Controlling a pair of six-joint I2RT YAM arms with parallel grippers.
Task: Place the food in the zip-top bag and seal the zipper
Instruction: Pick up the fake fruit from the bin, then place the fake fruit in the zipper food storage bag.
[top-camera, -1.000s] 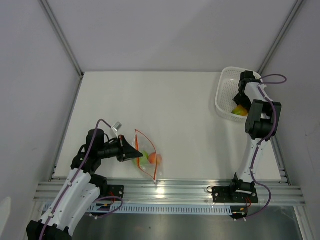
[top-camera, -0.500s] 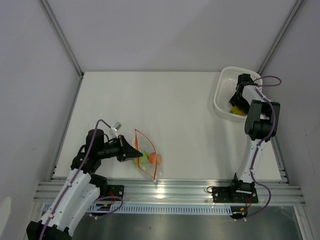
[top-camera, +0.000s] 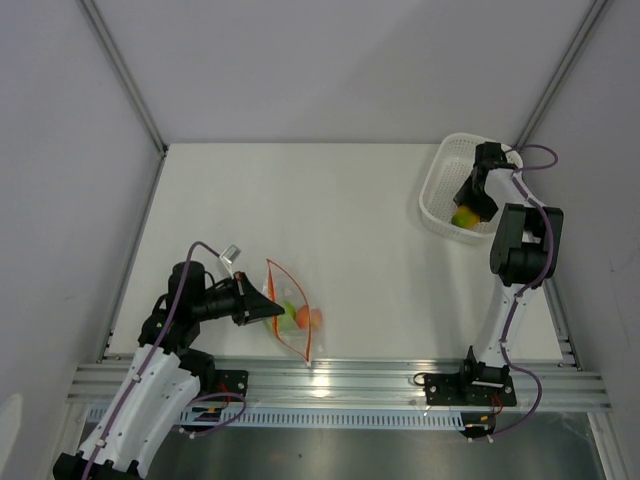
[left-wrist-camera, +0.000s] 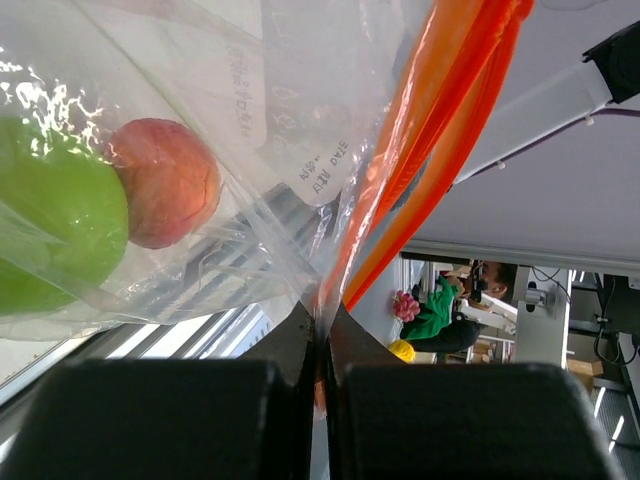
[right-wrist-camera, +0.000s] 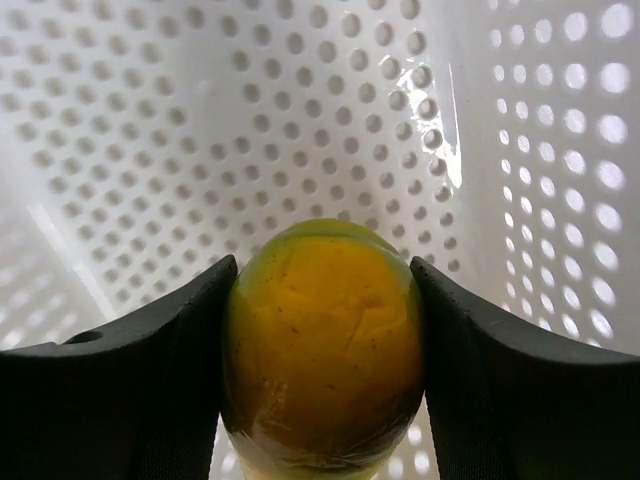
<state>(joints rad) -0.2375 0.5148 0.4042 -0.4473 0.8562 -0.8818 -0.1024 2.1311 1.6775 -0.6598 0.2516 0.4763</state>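
Clear, crinkly plastic makes up the zip-top bag (top-camera: 290, 322) (left-wrist-camera: 250, 150). It lies on the white desk (top-camera: 330, 220) close to the near edge, on the left side. The left hand (top-camera: 268, 310) (left-wrist-camera: 320, 335) is pinched tight on the edge of the bag, right by the zipper (top-camera: 309, 335) (left-wrist-camera: 440, 140). Its two fingers are pressed together with only thin plastic between them. It likely holds the bag this way so the mouth is open and ready for more food.

The zipper is a thin red-orange strip. Its two sides stand apart in a wide loop, so the bag is not sealed yet. Inside the bag sit a green fruit (top-camera: 289, 312) (left-wrist-camera: 50, 230) and a smaller red-orange fruit (top-camera: 316, 319) (left-wrist-camera: 165, 180), side by side.

Far off, at the back right of the desk, is a white basket (top-camera: 440, 175) (right-wrist-camera: 150, 120) full of little holes. The right hand (top-camera: 466, 213) (right-wrist-camera: 322, 350) is down inside it. Its fingers are only as far apart as the yellow-orange fruit (top-camera: 464, 217) (right-wrist-camera: 320, 340) is wide, and they press on both sides of it. This fruit is smooth and round, with a bit of green at the top.

It is well apart from the bag, so it looks like the last piece to carry over. After that, the zipper must be pressed shut.
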